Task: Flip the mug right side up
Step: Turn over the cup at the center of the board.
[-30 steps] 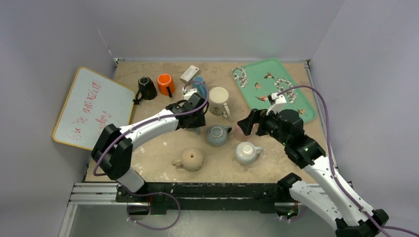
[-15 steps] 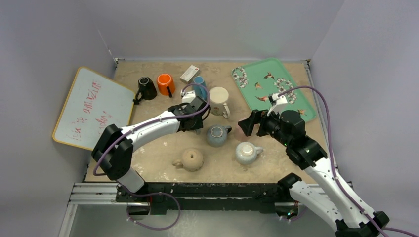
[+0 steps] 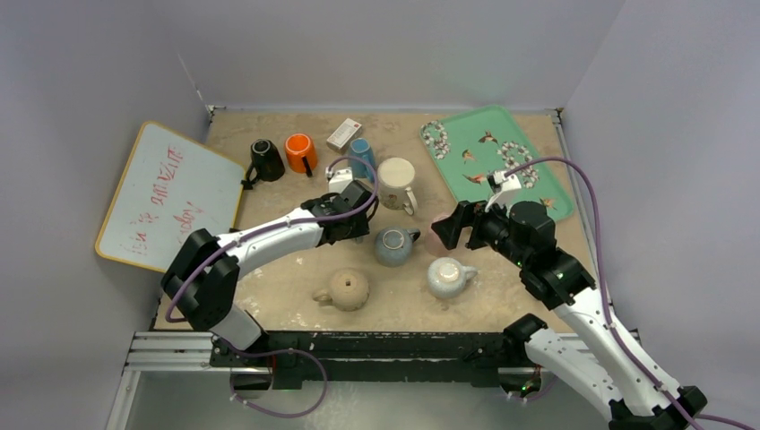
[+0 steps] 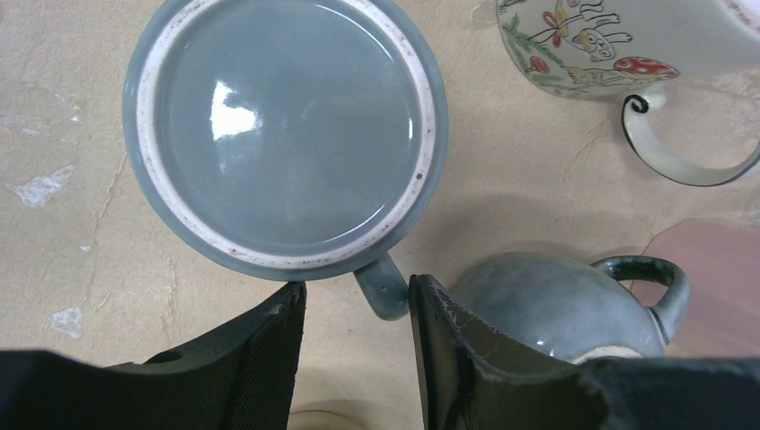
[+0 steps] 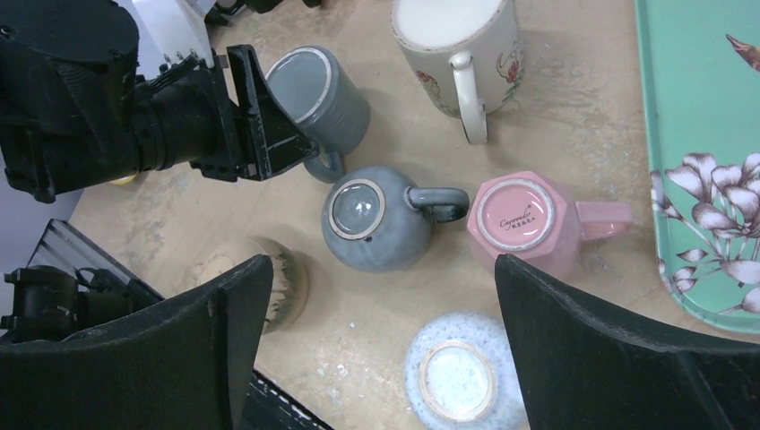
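Grey-black fingers of your left pincer (image 4: 357,288) stand part-spread, one on each side of the mug's handle (image 4: 384,288). One finger sits just beside the handle and the other shows bare counter (image 4: 72,224) in between, so nothing is pinched.

Directly ahead of the fingertips is the task's grey mug (image 4: 285,134). It is round, with a smooth glossy glaze and a rough white unglazed ring, brown-specked, around a shallow flat disc. That reads as the foot, so I judge it base-up and not yet turned.

Step in hand, as I judge it: take the handle.
- Centre it between the fingers before you press them together. It is a short, slick, rounded stub and will likely slip, or swing the mug, if caught off-centre.
- Seat it deep, lift clear of the counter, then roll.

Just beside one finger is a squat, round-bellied grey-blue mug (image 4: 547,300) with a dark loop handle, close enough to bump during the roll. Farther ahead, off to that same side, is a cream mug (image 4: 618,45) with painted mushrooms and a thin curled handle.

Your right pincer (image 5: 381,260) is spread wide and empty. It hovers above the round mug and a pink faceted mug (image 5: 524,219), both base-up.
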You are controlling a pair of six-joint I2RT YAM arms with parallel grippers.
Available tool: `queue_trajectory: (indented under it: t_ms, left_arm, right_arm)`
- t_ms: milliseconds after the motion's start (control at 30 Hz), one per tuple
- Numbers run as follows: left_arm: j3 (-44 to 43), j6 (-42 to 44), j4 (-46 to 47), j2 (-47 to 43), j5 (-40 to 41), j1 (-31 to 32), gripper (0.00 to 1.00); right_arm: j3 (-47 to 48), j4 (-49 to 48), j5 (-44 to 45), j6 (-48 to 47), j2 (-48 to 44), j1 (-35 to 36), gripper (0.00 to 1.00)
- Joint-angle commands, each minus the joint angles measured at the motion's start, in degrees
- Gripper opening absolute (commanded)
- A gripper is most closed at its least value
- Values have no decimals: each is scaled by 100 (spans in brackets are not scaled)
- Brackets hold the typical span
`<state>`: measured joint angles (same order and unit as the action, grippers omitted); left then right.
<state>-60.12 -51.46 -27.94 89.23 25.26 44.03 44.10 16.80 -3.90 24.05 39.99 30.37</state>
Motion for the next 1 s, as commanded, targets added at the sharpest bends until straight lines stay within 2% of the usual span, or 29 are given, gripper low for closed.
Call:
queue_trajectory:
  t_ms: [0, 367, 567, 967]
  left_arm:
    - [-56, -65, -103, 46, 256, 27, 44]
    - [89, -264, -831, -158, 770, 27, 38]
    - [308, 35, -385, -243, 362, 18, 41]
    - [86, 638, -54, -149, 356, -169, 39]
  right_arm:
    - [105, -58, -91, -29, -74, 26, 95]
    - [-16, -126, -223, 47, -195, 22, 95]
    - [-29, -188, -190, 51, -222, 22, 95]
    - [-68, -181, -239, 82, -316, 22, 95]
